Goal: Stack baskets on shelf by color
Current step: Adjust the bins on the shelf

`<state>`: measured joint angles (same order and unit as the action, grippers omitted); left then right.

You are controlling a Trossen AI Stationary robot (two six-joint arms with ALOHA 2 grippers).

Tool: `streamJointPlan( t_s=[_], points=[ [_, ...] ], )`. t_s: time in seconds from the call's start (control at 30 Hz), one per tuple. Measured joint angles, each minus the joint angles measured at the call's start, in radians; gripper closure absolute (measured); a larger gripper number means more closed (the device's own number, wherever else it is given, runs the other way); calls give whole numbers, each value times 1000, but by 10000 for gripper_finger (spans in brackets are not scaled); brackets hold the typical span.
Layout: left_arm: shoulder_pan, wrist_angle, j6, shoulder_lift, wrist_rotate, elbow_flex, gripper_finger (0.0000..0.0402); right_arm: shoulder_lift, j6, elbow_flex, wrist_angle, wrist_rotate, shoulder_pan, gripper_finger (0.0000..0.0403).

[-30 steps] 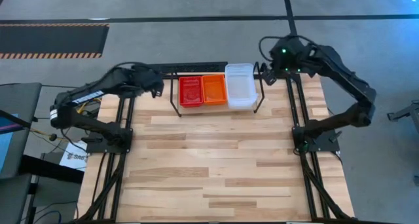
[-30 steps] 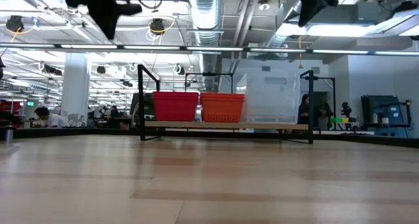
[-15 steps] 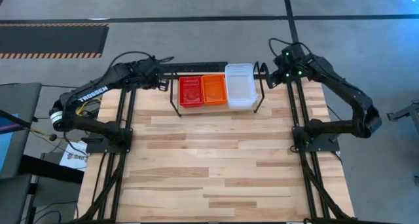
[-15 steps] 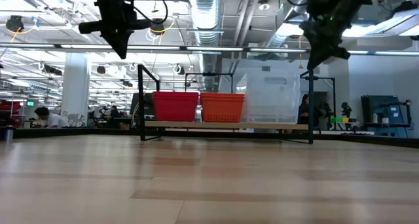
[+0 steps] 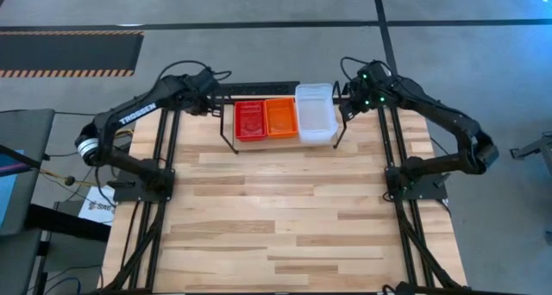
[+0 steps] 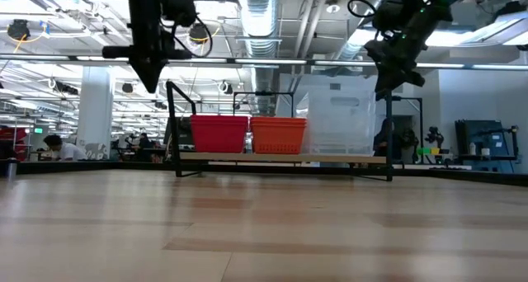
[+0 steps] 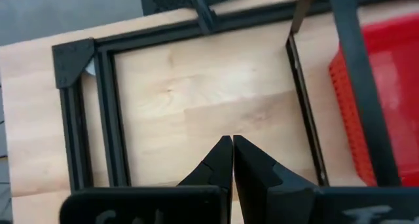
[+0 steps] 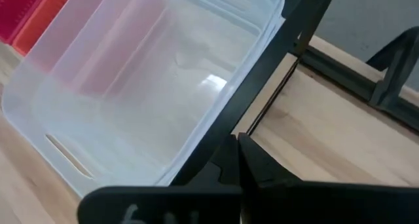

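Note:
The shelf (image 5: 226, 131), a low black rod rack, stands at the table's far middle. On it, from left to right, sit a red basket (image 5: 250, 121), an orange basket (image 5: 282, 118) and a clear basket (image 5: 316, 114). My left gripper (image 5: 210, 105) (image 7: 231, 140) hangs shut above the table, just left of the shelf's left looped end (image 6: 169, 96). Shut as well, my right gripper (image 5: 345, 108) (image 8: 237, 140) points down at the shelf's right looped end (image 8: 262, 80), beside the clear basket (image 8: 144, 86). My right gripper has its shut fingertips (image 8: 252, 160) close against the upright rod of the shelf's right end (image 8: 226, 129), coming from above and from the table's right. I cannot tell whether they touch the rod. My left gripper touches nothing.
The black tubular frame bearing the arms runs along both sides of the table (image 5: 164, 157) (image 5: 390, 148). The wooden tabletop (image 5: 285, 217) lies bare in front of the shelf. Beyond the table the low view shows a workshop hall with people far off.
Both grippers have come down toward the shelf's ends, the left from the left side, the right from the far right, tipping more steeply downward. Both stay shut. The shelf with its baskets has shifted slightly toward the table's left edge.

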<state>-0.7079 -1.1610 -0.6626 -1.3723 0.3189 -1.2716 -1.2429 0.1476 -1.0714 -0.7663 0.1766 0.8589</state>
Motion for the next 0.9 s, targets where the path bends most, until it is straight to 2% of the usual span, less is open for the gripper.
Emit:
streamJointPlan(
  t_s=[0.2, 0.47, 0.9],
  points=[
    [-9, 29, 42, -75, -46, 0, 401, 33, -14, 0, -24, -43, 32, 403],
    [-3, 273, 84, -88, -155, 0, 401, 53, -16, 0, -72, -50, 71, 403],
    [-4, 317, 92, -88, -186, 0, 401, 47, 29, 0, 4, -50, 7, 403]
  ],
)
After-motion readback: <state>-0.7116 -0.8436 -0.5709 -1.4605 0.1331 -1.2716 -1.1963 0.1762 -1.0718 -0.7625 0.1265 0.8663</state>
